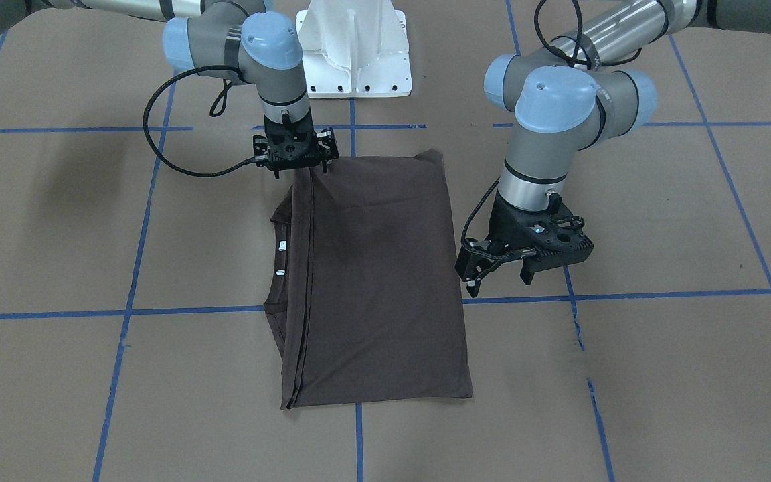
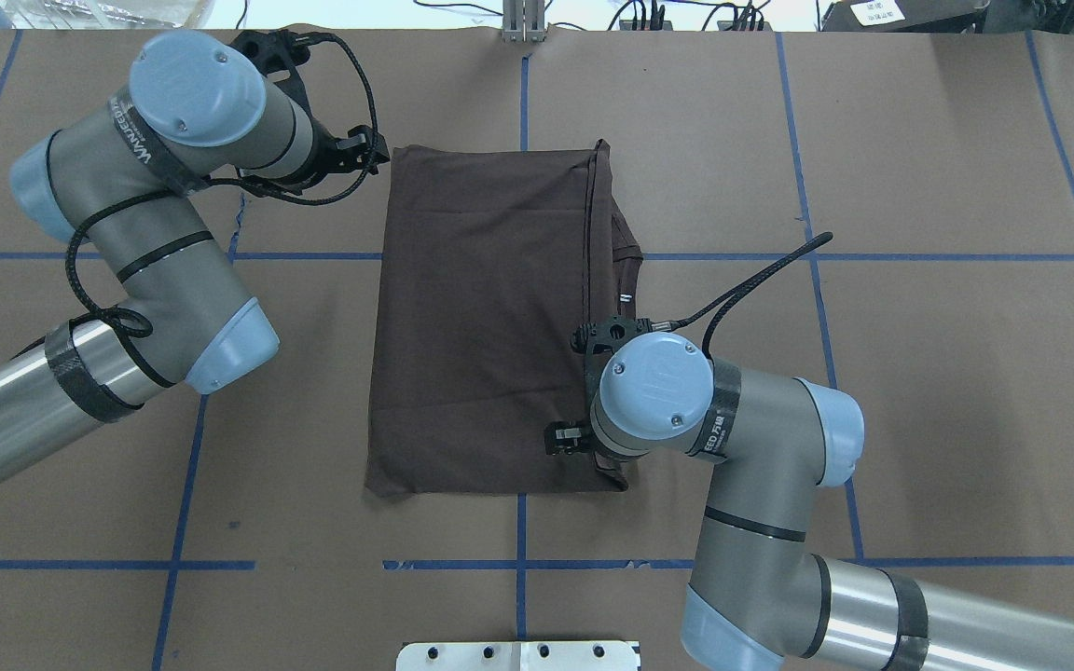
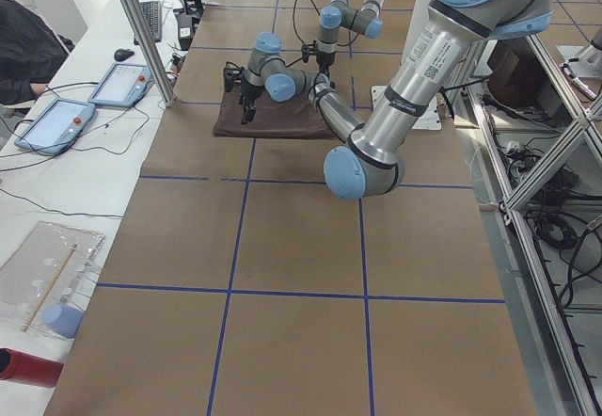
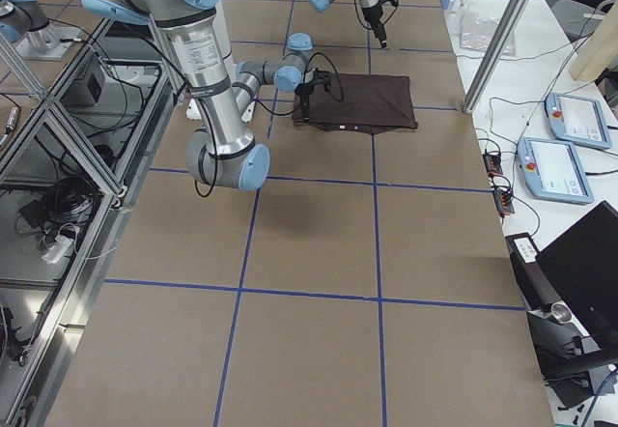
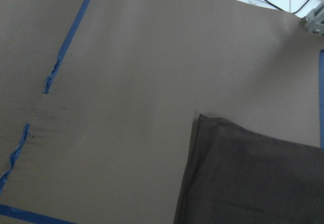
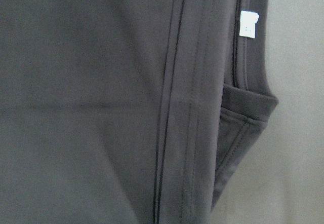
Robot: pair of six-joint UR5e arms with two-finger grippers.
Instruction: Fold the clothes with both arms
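The dark brown T-shirt (image 2: 481, 317) lies flat in the middle of the tabletop (image 2: 919, 373), already folded into a tall rectangle. In the overhead view a stitched hem (image 6: 172, 107) runs along its 3 o'clock side. Past that hem the ribbed collar (image 1: 276, 261) and a white neck tag (image 6: 248, 24) stick out.

The left gripper (image 1: 498, 281) hangs above the tabletop just off the shirt's 11 o'clock corner in that overhead view. Its jaws are spread wide and hold nothing. Its wrist camera shows that corner of the cloth beside bare tabletop and a torn strip of blue tape (image 5: 50, 77).

The right gripper (image 1: 306, 169) points straight down at the shirt's 5 o'clock corner, right over the hem line. Its jaws are spread wide, not pinched on the cloth.

The main risk I see is an uneven pick. The folded edge is several layers thick, and a shallow bite by the right jaws could take only the top layer and peel the fold open. The left jaws sit outside the cloth, so a straight descent could close on bare tabletop. If one corner then rises alone, the rectangle could skew. The protruding collar may also bunch under the next fold.
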